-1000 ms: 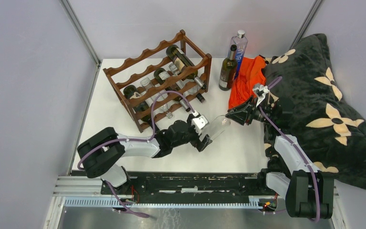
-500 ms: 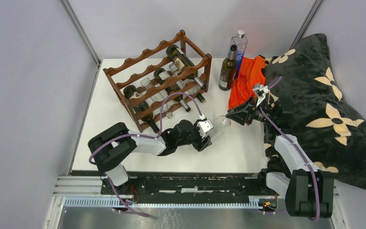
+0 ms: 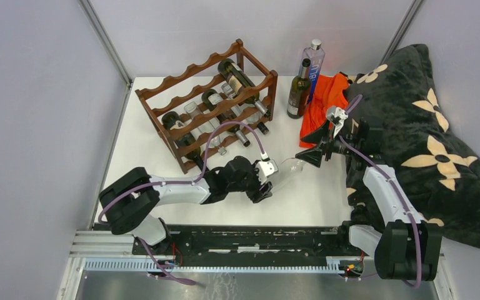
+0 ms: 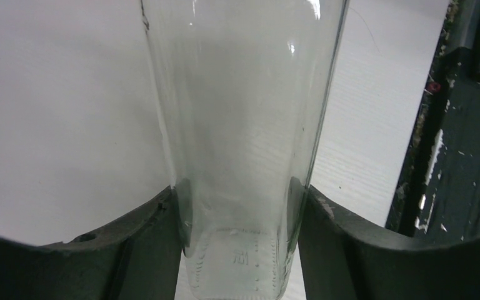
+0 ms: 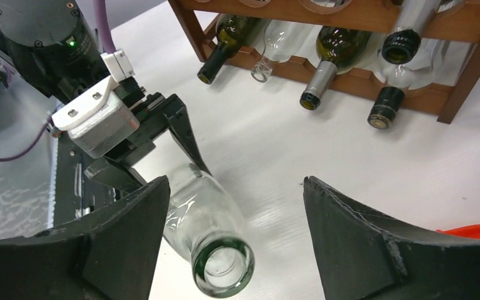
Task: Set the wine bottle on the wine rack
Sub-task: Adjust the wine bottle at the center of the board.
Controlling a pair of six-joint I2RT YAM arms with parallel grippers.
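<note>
Currently your left pincer (image 4: 237, 212) is clamping the bottle (image 5: 207, 232) by its base, while your right pincer (image 5: 234, 187) is gaping at its neck.

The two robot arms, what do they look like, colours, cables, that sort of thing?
They match: the left arm and right arm have pale grey links between bulky black joints, and a purple cable loops along each. A white block sits at each wrist. The fingers are dark grey, wedge-shaped and tapering to narrow tips.
</note>
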